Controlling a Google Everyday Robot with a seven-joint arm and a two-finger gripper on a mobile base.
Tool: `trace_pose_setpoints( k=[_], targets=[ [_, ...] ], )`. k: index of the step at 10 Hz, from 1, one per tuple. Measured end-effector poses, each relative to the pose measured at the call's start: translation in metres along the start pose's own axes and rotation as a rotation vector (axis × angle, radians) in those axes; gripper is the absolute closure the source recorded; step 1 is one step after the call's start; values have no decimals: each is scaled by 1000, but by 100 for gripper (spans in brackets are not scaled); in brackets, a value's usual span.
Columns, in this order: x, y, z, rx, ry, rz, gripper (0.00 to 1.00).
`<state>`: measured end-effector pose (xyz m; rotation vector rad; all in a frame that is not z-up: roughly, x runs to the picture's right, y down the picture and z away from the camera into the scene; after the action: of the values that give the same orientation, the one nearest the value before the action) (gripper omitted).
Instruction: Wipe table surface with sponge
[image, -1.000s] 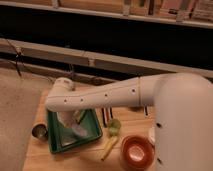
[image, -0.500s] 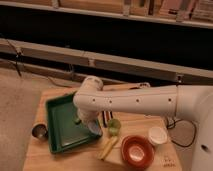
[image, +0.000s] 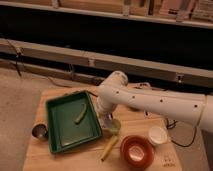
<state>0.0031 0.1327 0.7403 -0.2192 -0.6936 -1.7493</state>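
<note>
Table (image: 75, 160), lower frame, bearing: my gripper (image: 107, 121) at centre, fingers together, beside a green cup (image: 114, 127); tray (image: 60, 142) at left; red bowl (image: 137, 151) and white cup (image: 157, 135) lower right.

White arm reaches in from the right over the table (image: 60, 157), gripper (image: 108, 122) pointing down just right of the green tray (image: 62, 135), fingers closed, right by a pale green thing (image: 114, 127) I can't make out. One yellow-green piece (image: 80, 114) lies in the tray. Small metal cup (image: 39, 131) left of the tray, yellow stick (image: 109, 148) in front, red bowl (image: 137, 150) and white cup (image: 157, 135) to the right
</note>
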Motion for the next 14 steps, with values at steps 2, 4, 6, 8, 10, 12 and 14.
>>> trace_pose_setpoints(
  k=[2, 4, 6, 8, 10, 12, 14],
  targets=[
    [2, 16, 0, 29, -45, -26, 98],
    [3, 20, 2, 46, -75, -52, 98],
    [-10, 22, -5, 37, -95, -143, 98],
    [-31, 36, -12, 23, -106, -184, 98],
    [-53, 46, -18, -18, -127, -194, 98],
    [-61, 46, -19, -84, -167, -218, 98],
    [-71, 52, -16, -123, -197, -232, 98]
  ],
)
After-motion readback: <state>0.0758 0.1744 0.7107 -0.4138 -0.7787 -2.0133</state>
